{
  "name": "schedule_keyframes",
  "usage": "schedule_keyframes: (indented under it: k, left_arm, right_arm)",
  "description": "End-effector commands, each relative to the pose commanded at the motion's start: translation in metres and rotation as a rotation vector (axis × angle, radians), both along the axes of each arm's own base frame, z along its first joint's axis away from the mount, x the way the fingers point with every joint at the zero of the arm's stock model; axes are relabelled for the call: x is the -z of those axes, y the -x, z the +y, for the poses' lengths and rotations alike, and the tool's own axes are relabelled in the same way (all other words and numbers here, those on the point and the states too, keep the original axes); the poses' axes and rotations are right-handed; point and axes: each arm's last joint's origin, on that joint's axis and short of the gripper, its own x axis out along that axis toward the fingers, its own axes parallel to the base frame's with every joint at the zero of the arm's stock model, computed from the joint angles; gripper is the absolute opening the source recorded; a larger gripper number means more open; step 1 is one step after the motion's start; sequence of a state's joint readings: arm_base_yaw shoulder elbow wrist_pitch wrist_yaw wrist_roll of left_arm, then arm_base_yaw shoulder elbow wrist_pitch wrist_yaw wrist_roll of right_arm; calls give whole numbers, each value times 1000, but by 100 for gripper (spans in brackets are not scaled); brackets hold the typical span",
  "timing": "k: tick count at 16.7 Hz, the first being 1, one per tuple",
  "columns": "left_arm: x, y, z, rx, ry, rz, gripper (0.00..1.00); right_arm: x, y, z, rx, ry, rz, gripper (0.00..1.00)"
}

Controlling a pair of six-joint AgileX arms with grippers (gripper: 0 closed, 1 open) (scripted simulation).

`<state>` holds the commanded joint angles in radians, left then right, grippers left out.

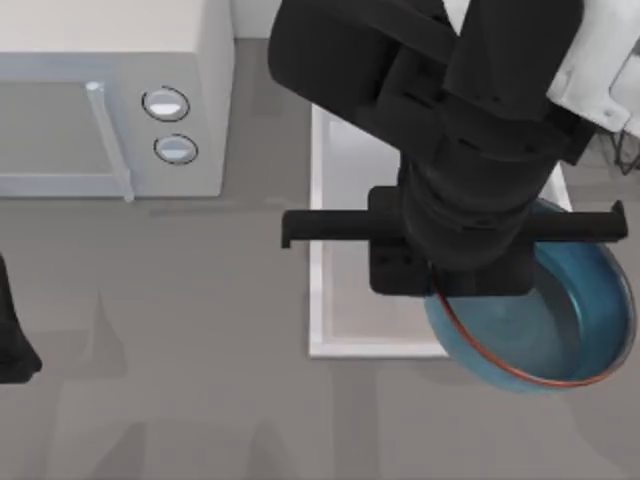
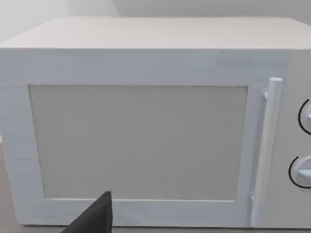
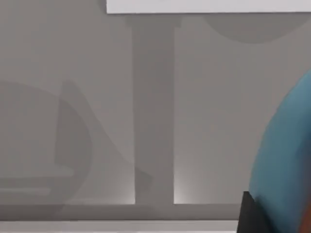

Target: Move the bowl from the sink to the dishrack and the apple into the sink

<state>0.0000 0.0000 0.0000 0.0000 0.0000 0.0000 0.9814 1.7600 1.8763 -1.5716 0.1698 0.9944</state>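
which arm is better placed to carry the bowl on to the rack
Right. The right arm hangs directly over the bowl at the sink's right end, and its wrist view shows the bowl close up. The left arm sits at the table's far left, facing the microwave.

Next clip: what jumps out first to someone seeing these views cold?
The bulky black right arm dominates the top view, reaching over the large white rectangular sink at the table's right. Under it, the glossy blue bowl with a reddish-brown rim overhangs the sink's near right corner, apparently lifted. The white microwave with two round knobs sits at the far left, and the left wrist view faces its door.
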Motion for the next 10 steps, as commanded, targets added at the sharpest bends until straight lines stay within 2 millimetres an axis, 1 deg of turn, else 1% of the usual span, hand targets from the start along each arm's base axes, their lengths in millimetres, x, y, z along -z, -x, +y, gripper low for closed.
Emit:
schedule_keyframes:
  k: [2, 5, 8, 10]
  left_arm:
    - [0, 0, 0, 0, 0, 0, 100]
    - [0, 0, 0, 0, 0, 0, 100]
    - [0, 0, 0, 0, 0, 0, 100]
    - [0, 0, 0, 0, 0, 0, 100]
  right_arm:
    - [-3, -6, -7, 4, -39, -6, 0]
    - [-12, -27, -32, 9, -175, -50, 0]
    - [-24, -59, -73, 12, -353, -183, 0]
    - [-30, -85, -109, 13, -449, -332, 0]
